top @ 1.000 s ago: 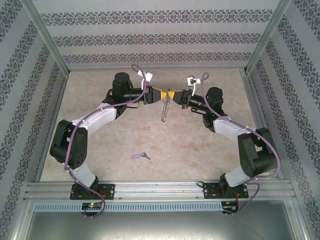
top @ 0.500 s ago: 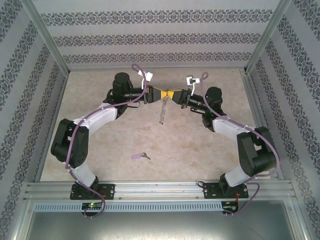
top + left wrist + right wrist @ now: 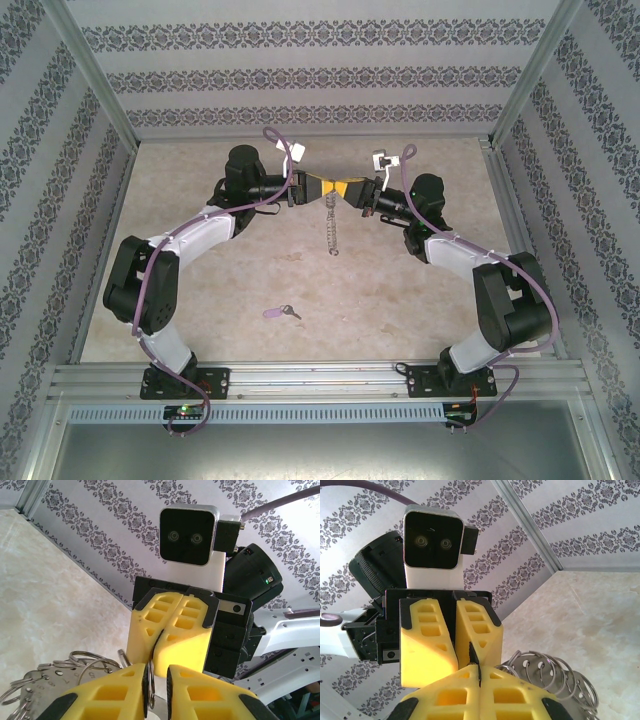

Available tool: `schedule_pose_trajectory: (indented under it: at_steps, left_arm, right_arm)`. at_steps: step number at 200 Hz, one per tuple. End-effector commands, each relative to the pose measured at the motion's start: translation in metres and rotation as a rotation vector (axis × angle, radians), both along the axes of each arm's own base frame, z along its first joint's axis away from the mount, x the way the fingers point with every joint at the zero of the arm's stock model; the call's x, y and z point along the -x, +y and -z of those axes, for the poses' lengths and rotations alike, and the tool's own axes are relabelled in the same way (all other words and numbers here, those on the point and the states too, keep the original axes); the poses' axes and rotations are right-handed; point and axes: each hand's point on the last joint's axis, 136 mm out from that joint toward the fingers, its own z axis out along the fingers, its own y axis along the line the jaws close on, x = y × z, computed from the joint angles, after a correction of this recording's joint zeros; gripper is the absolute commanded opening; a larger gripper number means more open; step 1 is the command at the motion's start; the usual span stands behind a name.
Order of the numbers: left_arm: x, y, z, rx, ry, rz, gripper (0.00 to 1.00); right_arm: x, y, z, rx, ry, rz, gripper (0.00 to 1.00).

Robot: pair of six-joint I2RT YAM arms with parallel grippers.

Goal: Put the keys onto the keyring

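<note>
Hanging ring: silvery, chain-edged metal keyring dangles straight down over the far middle of the pale marbled beige desk, its top caught where both arms meet.
Right fingers: yellow plastic, pressed together and clamped on the keyring's top.
Left fingers: yellow too, tip to tip with the others. There's a slim gap with ring wire in it; biting or not, cannot tell.
Key: small, lilac-headed, flat on the near desk, well apart from the keyring.
Room: grey damask-striped wallpaper on three sides, aluminium frame along the near edge.
</note>
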Motion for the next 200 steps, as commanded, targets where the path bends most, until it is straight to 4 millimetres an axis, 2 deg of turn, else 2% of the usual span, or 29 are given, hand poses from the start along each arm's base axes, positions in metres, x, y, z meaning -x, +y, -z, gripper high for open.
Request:
schedule_pose_trajectory:
  at_steps: [1, 34, 43, 61, 71, 100, 116, 139, 172, 200]
  left_arm:
    - [0.008, 0.0, -0.008, 0.003, -0.061, 0.041, 0.16]
    - [0.008, 0.0, -0.002, -0.042, -0.067, 0.028, 0.06]
    - [0.009, 0.0, 0.0, -0.052, -0.074, 0.031, 0.0]
    - [0.01, 0.0, 0.002, -0.074, -0.109, 0.026, 0.0]
    - [0.011, 0.0, 0.005, -0.091, -0.131, 0.021, 0.0]
    - [0.012, 0.005, 0.008, -0.141, -0.227, -0.003, 0.0]
    - [0.014, 0.007, 0.007, -0.164, -0.286, -0.009, 0.0]
    - [0.016, 0.011, 0.006, -0.22, -0.372, -0.025, 0.0]
    - [0.025, 0.011, 0.009, -0.319, -0.477, 0.007, 0.0]
    - [0.032, 0.012, 0.005, -0.336, -0.538, 0.047, 0.0]
  right_arm:
    - [0.0, 0.001, -0.016, -0.021, -0.056, -0.007, 0.0]
    - [0.0, 0.001, -0.018, -0.028, -0.055, -0.005, 0.0]
    - [0.0, 0.001, -0.019, -0.031, -0.053, -0.004, 0.0]
    - [-0.001, -0.001, -0.022, -0.039, -0.042, 0.002, 0.0]
    - [-0.004, -0.006, -0.023, -0.048, -0.029, 0.02, 0.14]
    - [-0.009, -0.035, -0.027, -0.067, 0.001, 0.101, 0.35]
    - [-0.01, -0.049, -0.027, -0.071, 0.033, 0.15, 0.41]
    - [-0.008, -0.056, -0.02, -0.056, 0.087, 0.174, 0.42]
    - [0.006, -0.05, -0.012, -0.036, 0.111, 0.131, 0.42]
    - [0.017, -0.046, 0.002, -0.006, 0.123, 0.106, 0.43]
